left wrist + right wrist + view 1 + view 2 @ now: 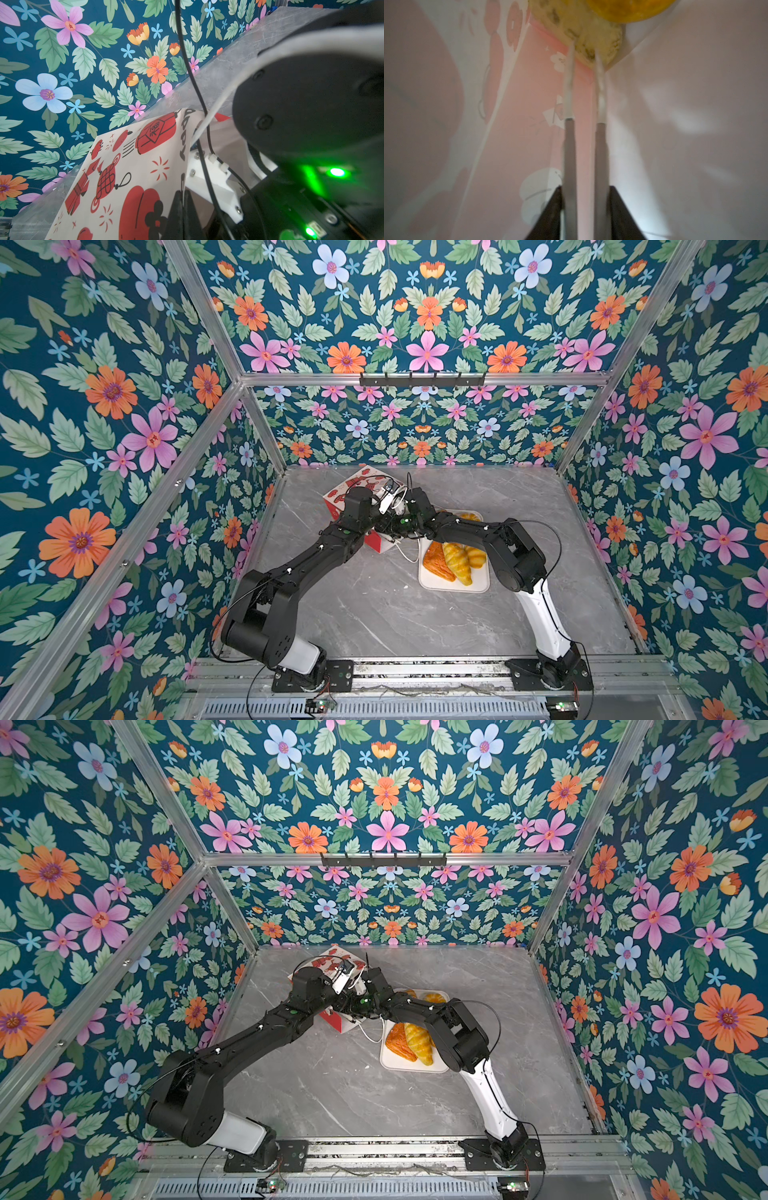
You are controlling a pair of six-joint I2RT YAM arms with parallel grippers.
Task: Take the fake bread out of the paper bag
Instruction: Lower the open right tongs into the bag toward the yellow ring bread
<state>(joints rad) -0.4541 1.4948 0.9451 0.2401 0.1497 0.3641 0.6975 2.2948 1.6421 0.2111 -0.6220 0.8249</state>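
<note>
Cramped inside the paper bag [675, 124], fake bread in front
Bag walls closely hem the right pincer [585, 49]; fake bread [591, 33] blocks the far corner. The left arm [316, 547] and right arm [469, 531] crowd the mouth, with the tray [432, 583] alongside.

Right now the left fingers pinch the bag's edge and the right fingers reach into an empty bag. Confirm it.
Wrong on one count: the bag is not empty. The right wrist view shows bread at its far end, by the tips of the right fingers. The left fingers do pinch its edge.
</note>
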